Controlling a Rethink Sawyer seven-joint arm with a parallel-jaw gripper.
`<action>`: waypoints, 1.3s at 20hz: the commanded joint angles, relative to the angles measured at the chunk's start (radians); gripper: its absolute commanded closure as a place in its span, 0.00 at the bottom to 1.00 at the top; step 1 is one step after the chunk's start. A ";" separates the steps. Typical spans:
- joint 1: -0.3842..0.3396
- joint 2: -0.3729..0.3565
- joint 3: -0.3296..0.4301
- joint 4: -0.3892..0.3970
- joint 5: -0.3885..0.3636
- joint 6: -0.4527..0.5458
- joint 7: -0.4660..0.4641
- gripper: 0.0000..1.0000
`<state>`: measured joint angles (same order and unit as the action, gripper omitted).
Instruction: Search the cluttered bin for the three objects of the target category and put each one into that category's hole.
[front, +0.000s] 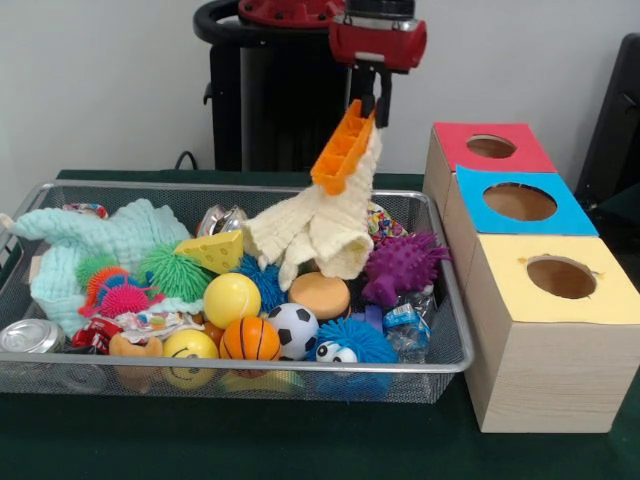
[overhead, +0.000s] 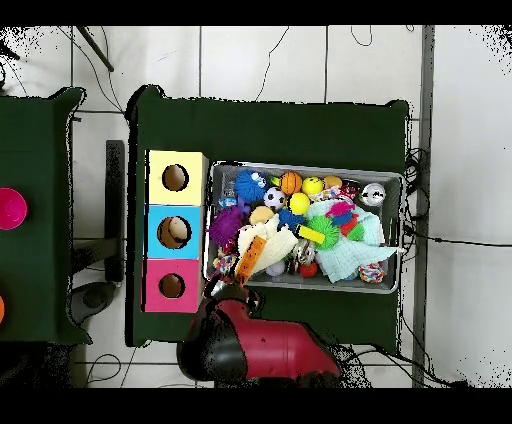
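Observation:
The silver wire-mesh bin (front: 230, 368) sits on the green table, full of toys; it also shows in the overhead view (overhead: 392, 178). My gripper (front: 368, 104) hangs above the bin's back right part. It is shut on the top end of an orange ridged tray-like piece (front: 342, 150), held tilted above the clutter. A cream knitted cloth (front: 320, 228) hangs with it, its lower end resting on the toys. From overhead the orange piece (overhead: 251, 256) and cloth (overhead: 277, 243) lie near the bin's edge by the boxes.
Three wooden boxes with holes stand right of the bin: red top (front: 452, 140), blue top (front: 472, 190), yellow top (front: 610, 300). The bin holds a yellow ball (front: 231, 299), soccer ball (front: 293, 330), basketball (front: 250, 340), purple spiky toy (front: 402, 266), cheese wedge (front: 213, 252), mint cloth (front: 110, 240) and can (front: 30, 336).

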<state>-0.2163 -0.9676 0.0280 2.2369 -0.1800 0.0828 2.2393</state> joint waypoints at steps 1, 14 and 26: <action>0.065 0.189 -0.060 -0.006 0.095 -0.253 0.272 1.00; 0.179 0.257 -0.160 -0.011 0.265 -0.406 0.199 1.00; 0.188 0.274 -0.168 0.001 0.328 -0.535 0.269 1.00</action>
<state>-0.0238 -0.7157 -0.1408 2.2526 0.0602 -0.3414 2.2393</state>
